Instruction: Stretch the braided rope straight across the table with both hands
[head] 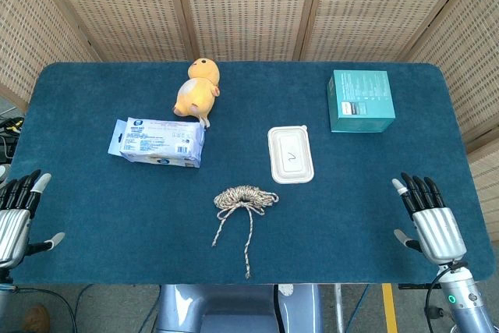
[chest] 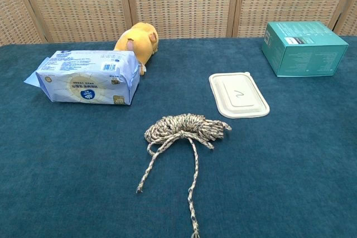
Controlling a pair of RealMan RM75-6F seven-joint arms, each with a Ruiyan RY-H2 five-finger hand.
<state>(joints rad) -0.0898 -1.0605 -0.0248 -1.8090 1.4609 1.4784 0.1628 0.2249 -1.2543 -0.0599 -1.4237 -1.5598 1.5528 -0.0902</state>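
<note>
The braided rope (head: pixel 245 199) (chest: pixel 187 128) lies coiled in a bundle near the middle of the blue table (head: pixel 117 224), with two loose ends trailing toward the front edge. My left hand (head: pixel 17 212) hovers at the table's front left corner, fingers spread and holding nothing. At the front right, my right hand (head: pixel 428 216) is likewise open with fingers apart. Both hands are far from the rope. Neither hand shows in the chest view.
A pack of wet wipes (head: pixel 158 141) (chest: pixel 86 77) lies back left of the rope, with a yellow plush toy (head: pixel 197 89) (chest: pixel 138 40) behind it. A white lidded tray (head: pixel 290 154) (chest: pixel 238 95) sits back right, and a teal box (head: pixel 359 100) (chest: pixel 304 48) stands further right.
</note>
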